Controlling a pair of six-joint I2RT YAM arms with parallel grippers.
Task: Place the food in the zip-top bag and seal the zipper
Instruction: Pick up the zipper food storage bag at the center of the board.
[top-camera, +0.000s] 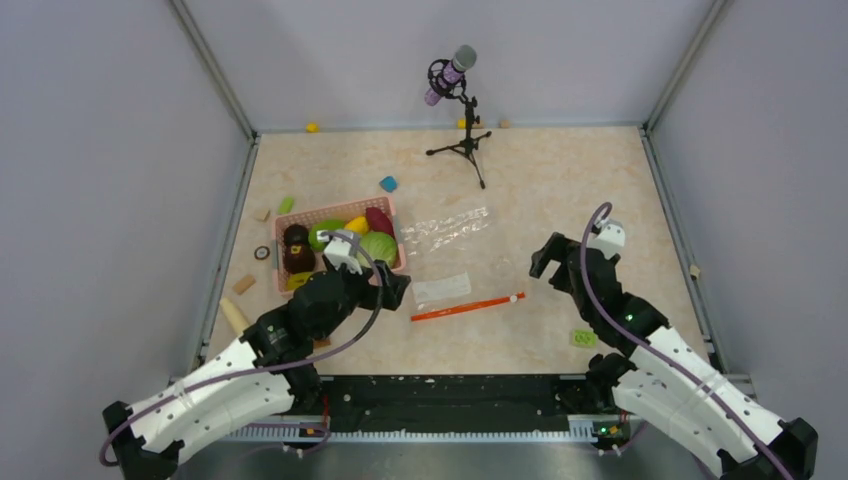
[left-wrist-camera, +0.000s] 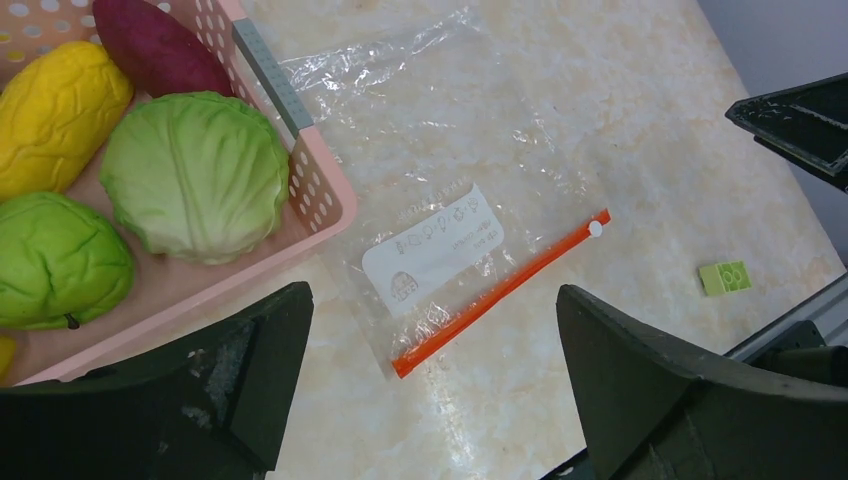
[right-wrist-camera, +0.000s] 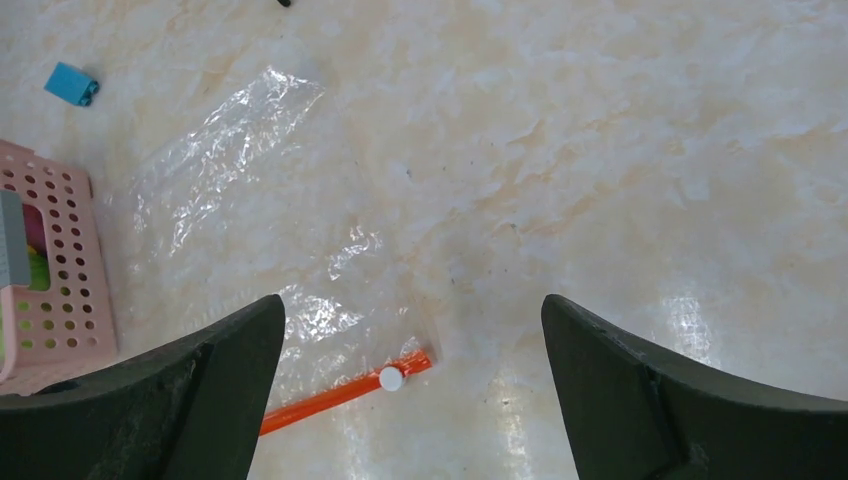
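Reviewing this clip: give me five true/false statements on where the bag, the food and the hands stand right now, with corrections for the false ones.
1. The zip-top bag lies flat on the table with no food in it. True.
2. The left hand is shut on the light green piece. False: it is open and empty; that piece lies in the pink basket.
3. The zipper has its white slider at the end nearer the right arm. True.
4. The right hand grips the zipper. False: it is open above the table, holding nothing.
5. The blue block lies inside the bag. False: it lies on the table beyond the basket.
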